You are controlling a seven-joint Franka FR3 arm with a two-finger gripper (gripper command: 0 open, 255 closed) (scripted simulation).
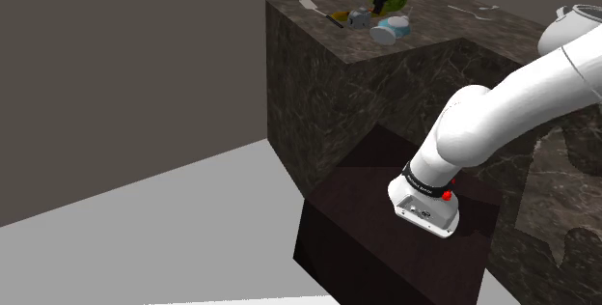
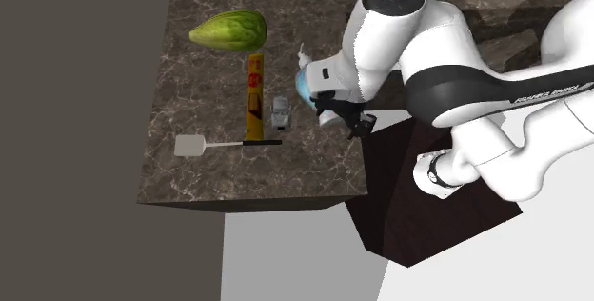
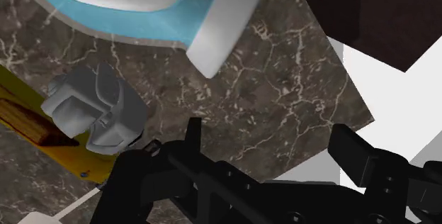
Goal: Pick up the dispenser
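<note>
Looks like the approach step to me; the gripper (image 3: pixel 273 152) hangs over the dark marble desk (image 3: pixel 276 74), jaws wide apart, nothing between them and touching nothing as far as I can see; the dispenser (image 3: pixel 134 17), a blue and white thing, sits on the desk just beyond the jaws, near a small grey car (image 3: pixel 95 113) and a long yellow box (image 3: pixel 21 109); next move, I'd guess: shift over the dispenser, line up, drop down, then close; mind the car, it's close by.
</note>
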